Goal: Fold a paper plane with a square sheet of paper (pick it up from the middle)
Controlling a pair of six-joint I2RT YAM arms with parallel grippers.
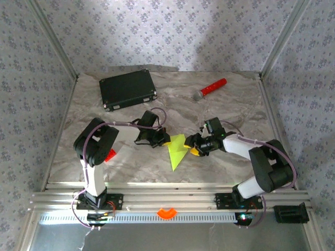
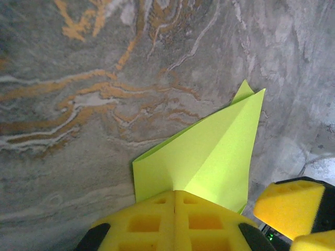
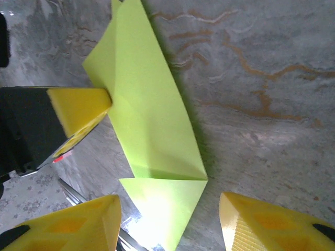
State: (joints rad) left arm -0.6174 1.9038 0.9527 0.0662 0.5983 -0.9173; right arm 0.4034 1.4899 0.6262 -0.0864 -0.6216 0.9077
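One paper plane (image 1: 176,151), nose nearward

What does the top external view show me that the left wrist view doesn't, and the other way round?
Top external adds the black case, the red-handled microphone, the small red block by the left arm, and both arms meeting at mid-table. Left wrist adds the close detail: the left pincer shut on the near edge of the sheet of paper, with creases fanning out from the grip. Both show the lime sheet, folded to a point, on the marble table, and the right pincer next to it.
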